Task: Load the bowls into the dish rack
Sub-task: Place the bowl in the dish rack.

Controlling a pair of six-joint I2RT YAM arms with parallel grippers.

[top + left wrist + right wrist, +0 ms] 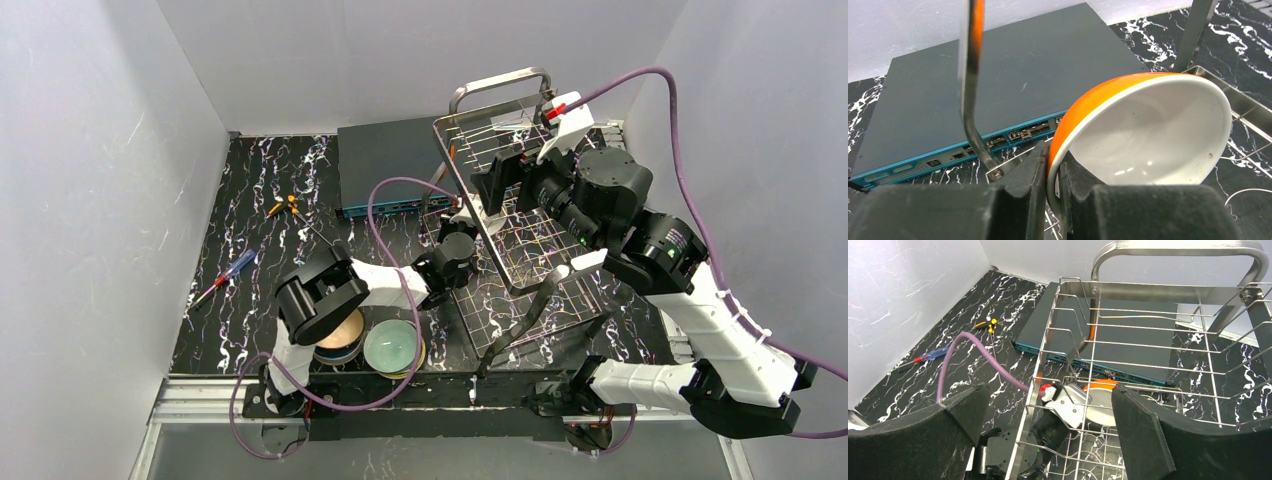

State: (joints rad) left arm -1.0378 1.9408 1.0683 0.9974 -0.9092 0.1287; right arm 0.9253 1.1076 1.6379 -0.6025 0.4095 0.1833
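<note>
My left hand [1050, 167] is clenched on 1 bowl [1148, 135], orange outside and white inside. My 2 fingers pinch its rim, 1 pad on the orange wall and 1 on the white inside. The bowl stands on edge and sticks out in front of this hand and to its right, with its opening turned toward me. It is at the side of the rack [1148, 291]: a steel bar of the rack rises just left of the hand, and the rim runs behind the bowl on the right. I cannot tell whether the bowl is already inside the rim.

My right hand [1048, 395] is released, its fingers wide apart and holding nothing. It hangs over the rack, and the orange bowl shows below it through the wires.

I judge this bowl to be stiff, glazed and light, but also slippery and easy to chip on steel. The rim pinch is thin, so the bowl may swing between the pads; it should go down slowly between the wires.

Behind my left hand, near its arm base, a green bowl [392, 345] and a beige bowl [342, 328] wait on the desk [250, 250]. For them too, I think the rim is the place to take hold.
</note>
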